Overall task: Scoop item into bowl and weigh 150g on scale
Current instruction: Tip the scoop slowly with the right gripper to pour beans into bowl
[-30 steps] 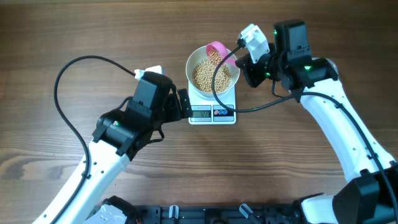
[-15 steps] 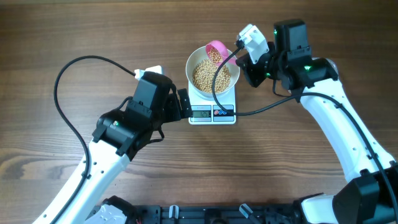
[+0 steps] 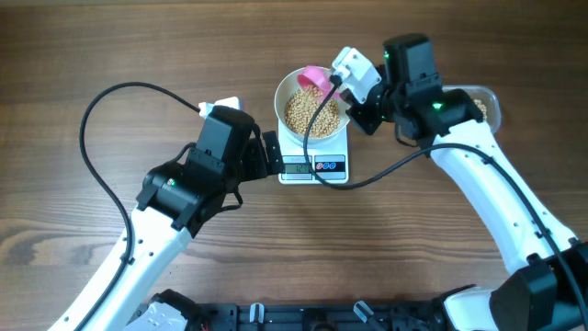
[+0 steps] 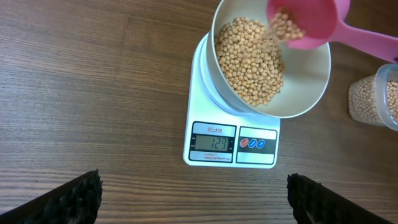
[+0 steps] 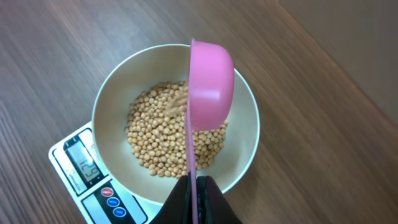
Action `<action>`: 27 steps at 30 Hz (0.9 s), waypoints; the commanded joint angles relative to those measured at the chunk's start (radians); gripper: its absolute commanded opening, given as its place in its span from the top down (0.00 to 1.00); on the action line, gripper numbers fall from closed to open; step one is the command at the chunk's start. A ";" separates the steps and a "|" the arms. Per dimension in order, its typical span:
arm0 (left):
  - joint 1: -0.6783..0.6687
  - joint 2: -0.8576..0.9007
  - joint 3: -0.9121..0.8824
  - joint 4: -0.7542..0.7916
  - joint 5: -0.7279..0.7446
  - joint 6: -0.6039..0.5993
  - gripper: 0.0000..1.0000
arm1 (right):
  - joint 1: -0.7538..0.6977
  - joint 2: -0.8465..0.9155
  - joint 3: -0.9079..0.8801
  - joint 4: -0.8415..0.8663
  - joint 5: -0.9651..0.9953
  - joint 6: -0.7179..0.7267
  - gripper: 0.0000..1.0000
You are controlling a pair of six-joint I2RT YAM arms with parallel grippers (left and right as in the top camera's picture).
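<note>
The white bowl [image 3: 282,99] stands on the white scale [image 3: 314,168] and holds a heap of tan beans [image 3: 301,114]. My right gripper [image 5: 194,198] is shut on the handle of a pink scoop [image 5: 211,81], which is tipped on its side over the bowl. Beans [image 4: 283,28] spill from the scoop [image 4: 311,25] into the bowl [image 4: 311,87]. The scale's display [image 4: 212,144] reads 129. My left gripper [image 4: 194,190] is open and holds nothing, hovering just left of the scale [image 4: 231,144].
A clear plastic container [image 3: 482,106] with more beans sits right of the scale, partly behind my right arm; it also shows in the left wrist view as the container [image 4: 379,99]. A black cable [image 3: 322,115] hangs across the bowl. Another cable [image 3: 92,138] loops at left.
My right arm has swung left, carrying the scoop further over the bowl and tipping it so beans pour out. The clear container has come into view. The left arm has not moved.
</note>
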State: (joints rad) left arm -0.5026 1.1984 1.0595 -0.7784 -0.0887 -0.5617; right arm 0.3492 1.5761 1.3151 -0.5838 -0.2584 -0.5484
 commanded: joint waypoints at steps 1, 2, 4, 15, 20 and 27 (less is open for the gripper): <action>0.005 -0.007 0.001 0.002 -0.010 0.008 0.00 | 0.004 -0.016 0.008 -0.002 0.023 0.003 0.96; 0.005 -0.007 0.001 0.002 -0.010 0.008 0.00 | 0.005 -0.016 0.008 -0.009 0.025 -0.002 0.96; 0.005 -0.007 0.001 0.002 -0.010 0.008 0.00 | 0.005 -0.016 0.008 -0.003 0.065 -0.002 0.96; 0.005 -0.007 0.001 0.002 -0.010 0.008 0.00 | 0.011 -0.015 0.008 -0.023 0.047 -0.008 0.96; 0.005 -0.007 0.001 0.002 -0.010 0.008 0.00 | 0.014 -0.015 0.008 -0.017 0.032 -0.021 0.96; 0.005 -0.007 0.001 0.002 -0.010 0.008 0.00 | 0.014 -0.015 0.008 0.002 0.049 0.028 0.96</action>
State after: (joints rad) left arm -0.5026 1.1984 1.0595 -0.7784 -0.0887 -0.5617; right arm 0.3550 1.5761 1.3151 -0.5819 -0.2092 -0.5423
